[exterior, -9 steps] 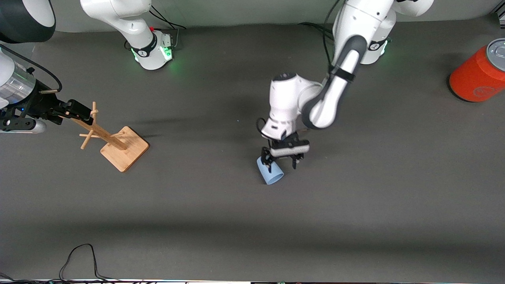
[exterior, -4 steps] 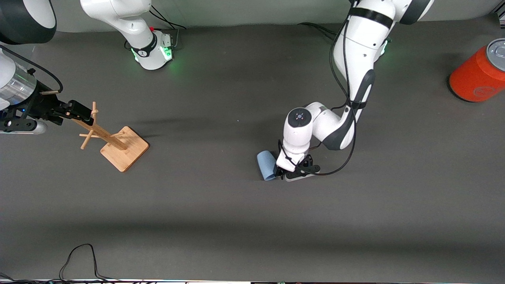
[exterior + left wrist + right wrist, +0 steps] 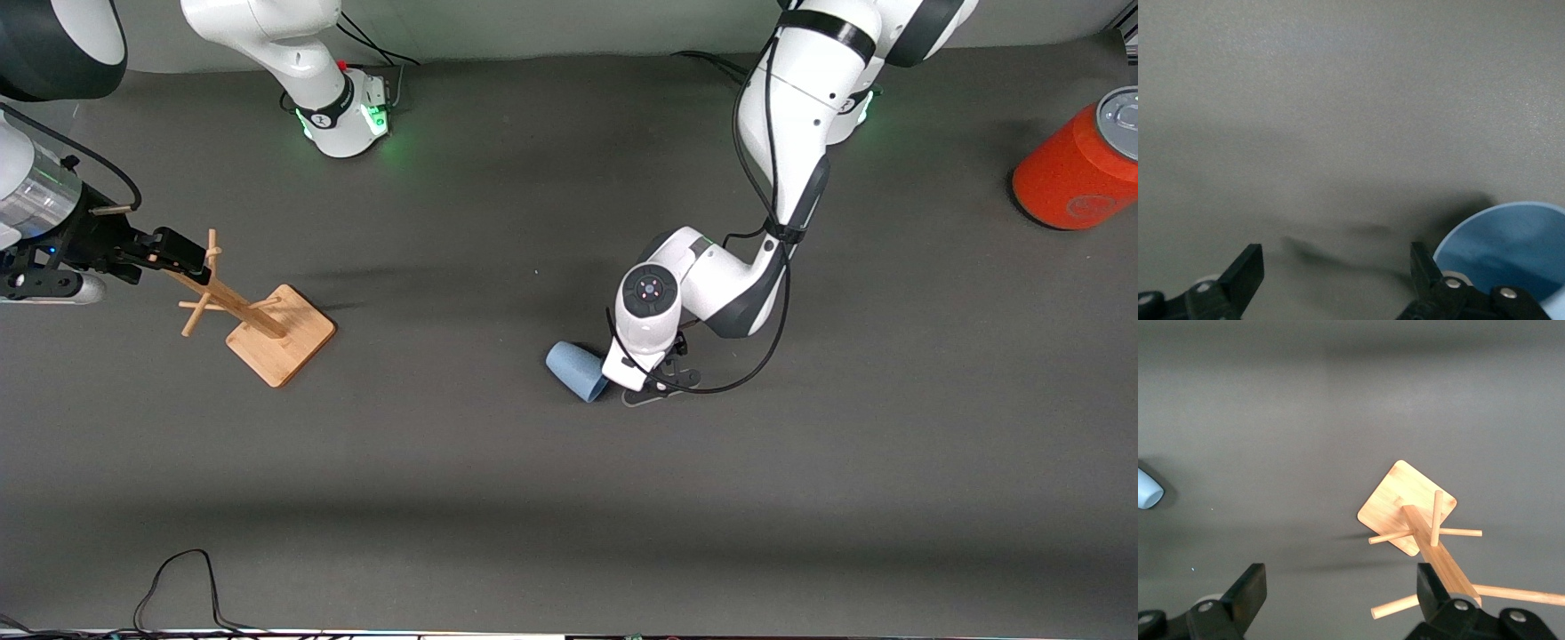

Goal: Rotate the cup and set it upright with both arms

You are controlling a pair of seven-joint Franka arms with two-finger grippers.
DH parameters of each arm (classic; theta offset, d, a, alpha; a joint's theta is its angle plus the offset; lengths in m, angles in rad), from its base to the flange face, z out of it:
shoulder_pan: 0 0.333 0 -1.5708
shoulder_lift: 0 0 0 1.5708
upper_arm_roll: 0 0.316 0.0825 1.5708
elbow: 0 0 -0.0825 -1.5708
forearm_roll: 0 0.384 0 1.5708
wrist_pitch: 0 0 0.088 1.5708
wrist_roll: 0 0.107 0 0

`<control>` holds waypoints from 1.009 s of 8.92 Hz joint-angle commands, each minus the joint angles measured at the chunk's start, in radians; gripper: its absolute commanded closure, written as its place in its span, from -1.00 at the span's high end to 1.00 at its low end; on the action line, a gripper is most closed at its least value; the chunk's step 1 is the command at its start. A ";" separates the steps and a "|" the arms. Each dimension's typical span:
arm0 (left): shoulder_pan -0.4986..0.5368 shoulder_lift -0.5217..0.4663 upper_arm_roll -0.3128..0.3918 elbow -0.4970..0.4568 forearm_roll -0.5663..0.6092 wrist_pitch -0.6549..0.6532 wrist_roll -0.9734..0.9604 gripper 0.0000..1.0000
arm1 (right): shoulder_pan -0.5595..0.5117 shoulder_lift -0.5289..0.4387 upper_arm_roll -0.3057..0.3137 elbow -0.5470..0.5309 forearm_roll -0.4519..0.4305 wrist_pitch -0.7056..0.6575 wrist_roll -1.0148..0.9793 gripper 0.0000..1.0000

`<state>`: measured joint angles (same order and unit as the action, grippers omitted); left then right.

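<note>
**Cup lying on its side beside the low left gripper**

While the pale-blue cup (image 3: 576, 371) lies tipped over on the grey table (image 3: 498, 498) near its middle, the left gripper (image 3: 1331, 280) sits low just beside the cup's open mouth, jaws apart with nothing between them. At the right arm's end, the right gripper (image 3: 1338, 600) waits with jaws apart over a wooden peg stand (image 3: 258, 324).
</note>
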<state>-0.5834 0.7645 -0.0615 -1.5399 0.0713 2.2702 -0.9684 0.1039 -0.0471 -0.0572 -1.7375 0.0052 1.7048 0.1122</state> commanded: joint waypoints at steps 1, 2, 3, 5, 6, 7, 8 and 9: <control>0.017 0.038 -0.001 0.118 -0.101 -0.108 0.069 0.95 | -0.004 0.010 0.004 0.026 0.004 -0.022 -0.011 1.00; 0.048 0.042 -0.003 0.142 -0.167 -0.148 0.121 0.95 | -0.001 0.007 0.005 0.026 0.006 -0.022 -0.003 1.00; 0.084 0.055 -0.003 0.165 -0.264 -0.184 0.172 0.95 | -0.001 0.006 0.007 0.027 0.006 -0.022 -0.003 1.00; 0.129 0.126 -0.004 0.242 -0.398 -0.215 0.180 0.95 | -0.001 0.006 0.007 0.027 0.006 -0.022 -0.003 1.00; 0.148 0.168 -0.006 0.285 -0.494 -0.216 0.178 0.95 | -0.001 0.004 0.007 0.027 0.007 -0.022 -0.009 1.00; 0.149 0.186 -0.006 0.291 -0.584 -0.212 0.178 0.96 | -0.001 0.006 0.007 0.026 0.006 -0.022 -0.011 1.00; 0.149 0.202 -0.006 0.293 -0.655 -0.203 0.172 0.97 | -0.001 0.006 0.007 0.024 0.007 -0.022 -0.011 1.00; 0.151 0.219 -0.006 0.299 -0.729 -0.202 0.171 0.97 | -0.001 0.007 0.007 0.026 0.007 -0.022 -0.009 1.00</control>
<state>-0.4348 0.9487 -0.0632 -1.2899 -0.5866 2.0850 -0.7928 0.1043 -0.0468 -0.0529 -1.7329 0.0060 1.7035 0.1122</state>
